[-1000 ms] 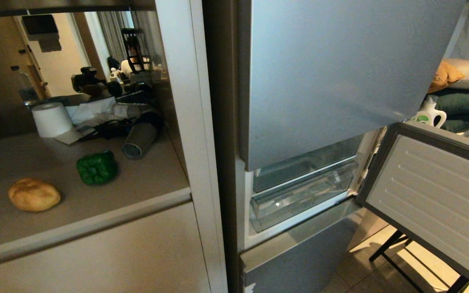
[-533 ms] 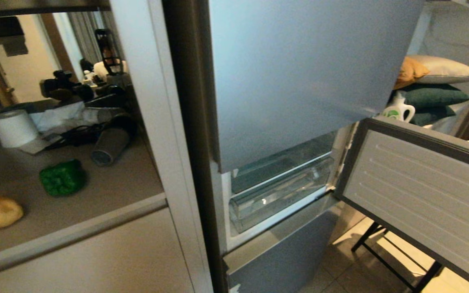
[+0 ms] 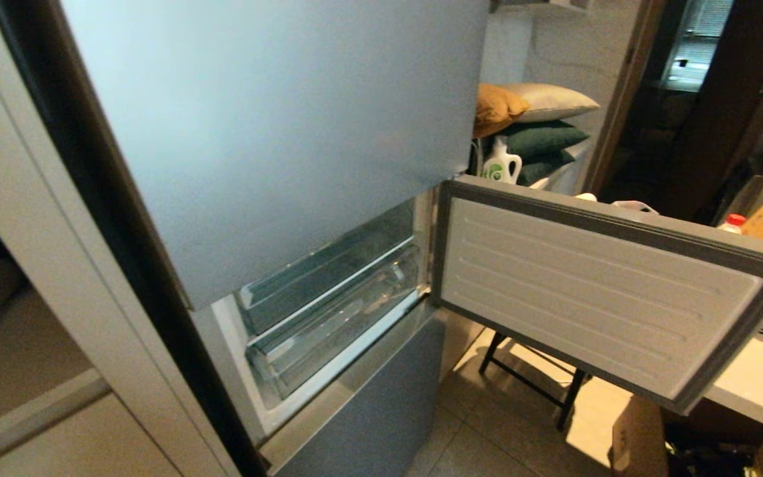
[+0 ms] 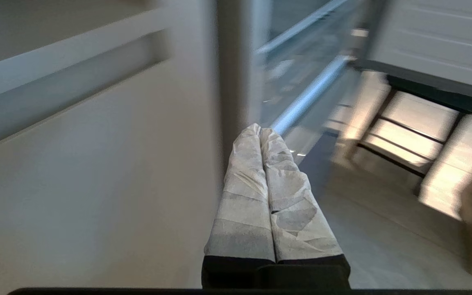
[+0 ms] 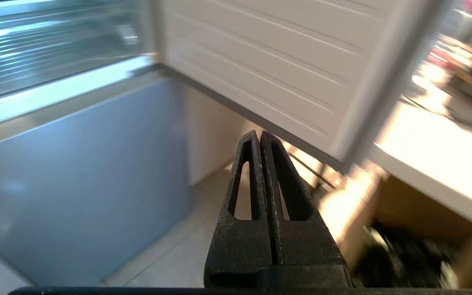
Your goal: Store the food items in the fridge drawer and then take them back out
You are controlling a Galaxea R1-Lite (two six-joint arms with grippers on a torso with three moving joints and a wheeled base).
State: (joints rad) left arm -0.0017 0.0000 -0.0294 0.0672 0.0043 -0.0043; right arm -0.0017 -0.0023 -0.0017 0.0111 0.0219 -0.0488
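While both end effectors stay pressed closed, empty, two fridge drawers show.

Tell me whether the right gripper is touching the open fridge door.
Apart. The right wrist view shows the right gripper, fingers pressed together and empty, with floor visible between it and the open fridge door beyond.

Silver-grey fridge, clear ridged drawer, seemingly white-wrapped left tool.
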